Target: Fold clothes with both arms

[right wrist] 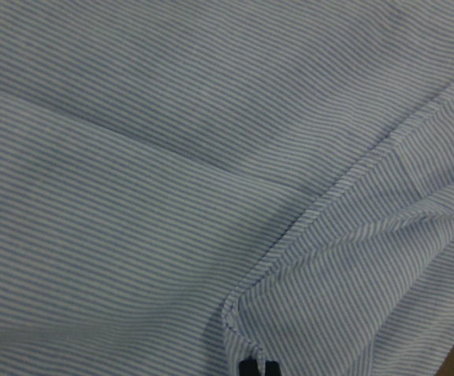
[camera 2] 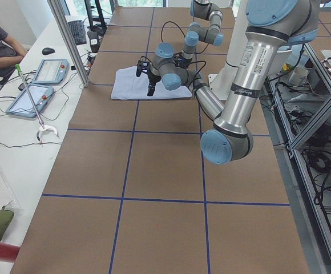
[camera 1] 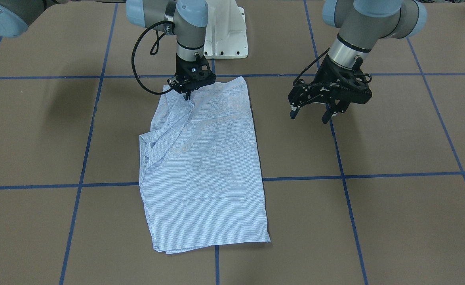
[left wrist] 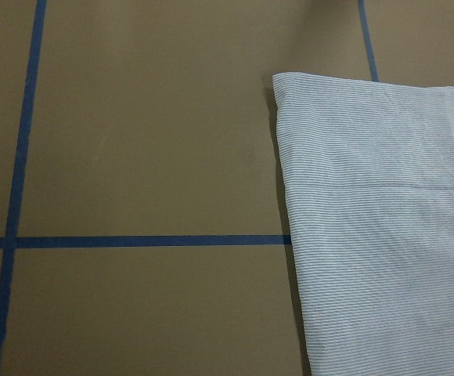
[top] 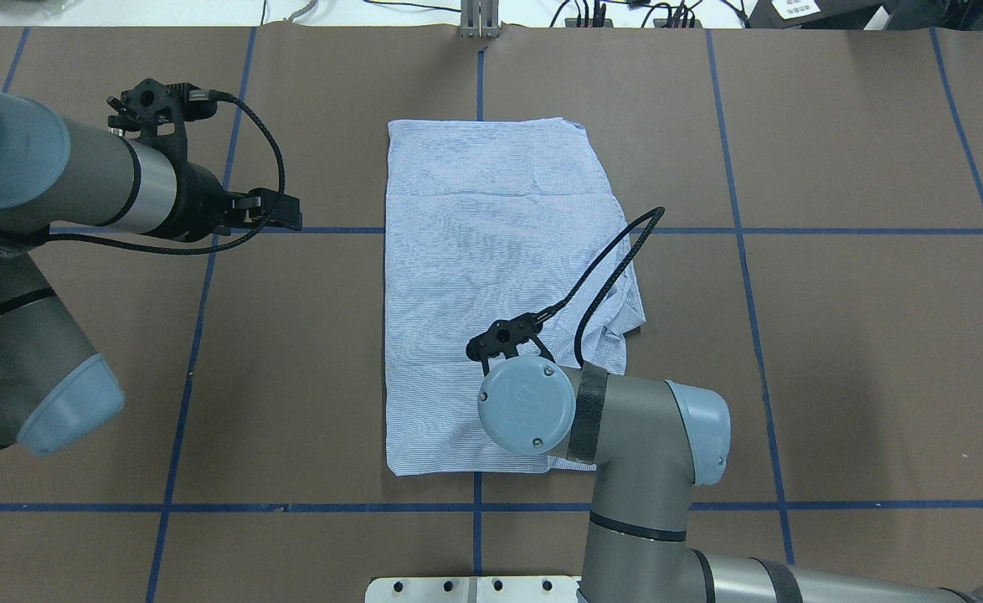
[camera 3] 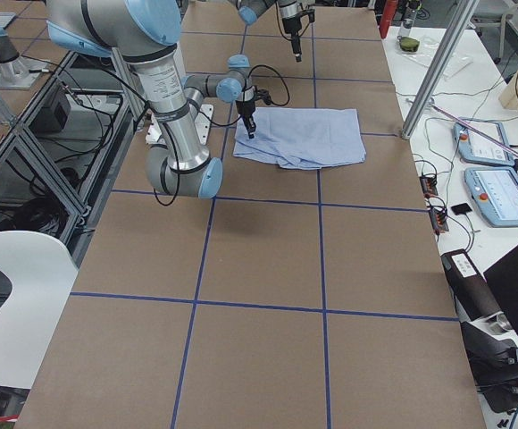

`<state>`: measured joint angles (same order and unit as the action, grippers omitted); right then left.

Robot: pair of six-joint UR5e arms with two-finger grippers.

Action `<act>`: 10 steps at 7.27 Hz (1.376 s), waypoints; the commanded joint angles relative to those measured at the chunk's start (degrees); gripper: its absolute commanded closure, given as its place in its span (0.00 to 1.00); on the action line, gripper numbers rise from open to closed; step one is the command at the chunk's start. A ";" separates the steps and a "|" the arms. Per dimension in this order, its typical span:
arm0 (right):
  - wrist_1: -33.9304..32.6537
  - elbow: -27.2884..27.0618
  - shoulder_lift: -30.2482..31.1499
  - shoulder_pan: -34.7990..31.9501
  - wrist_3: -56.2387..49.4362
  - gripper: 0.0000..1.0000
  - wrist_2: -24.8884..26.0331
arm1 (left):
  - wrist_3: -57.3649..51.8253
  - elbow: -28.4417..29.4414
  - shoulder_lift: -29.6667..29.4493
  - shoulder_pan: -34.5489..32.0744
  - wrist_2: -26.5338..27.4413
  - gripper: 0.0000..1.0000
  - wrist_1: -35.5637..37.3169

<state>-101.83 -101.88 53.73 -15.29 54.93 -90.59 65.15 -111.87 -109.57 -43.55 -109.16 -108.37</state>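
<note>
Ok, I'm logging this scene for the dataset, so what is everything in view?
shirt: one, light blue-and-white striped, folded into a rectangle, mid-table.
table: one, brown, under everything.
tape lines: several, blue, a grid across the table.
pedestal base: one, white, robot-side table edge.
touch pendants: two, light blue, side bench.
keyboard: one, black, side bench.
chair: one, white, beside the table.
person: one, dark top, seated at the bench.
left arm: grey, light-blue caps; left pincer open over bare table.
right arm: same colours; right pincer shut on the shirt's rumpled edge.
</note>
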 commanded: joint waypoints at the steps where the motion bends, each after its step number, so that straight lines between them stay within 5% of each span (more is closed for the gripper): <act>1: 0.14 -0.07 -0.02 0.08 0.00 1.00 -0.02 | 0.06 -0.19 0.06 -0.05 0.00 0.00 0.00; 4: -0.30 -9.27 4.34 -1.49 0.00 1.00 -3.00 | 0.06 -0.10 -0.29 -0.05 0.00 0.00 0.00; 8: -0.83 -11.94 8.59 -2.37 3.76 0.97 -6.51 | 0.41 -0.01 -0.73 -0.05 0.09 0.00 0.09; 10: -0.83 -11.77 9.90 -2.46 4.39 0.26 -7.14 | 0.41 0.07 -0.82 0.04 0.09 0.00 0.09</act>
<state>-102.63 -113.68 62.69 -17.65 58.72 -97.20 65.55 -111.86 -110.35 -43.54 -109.08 -108.28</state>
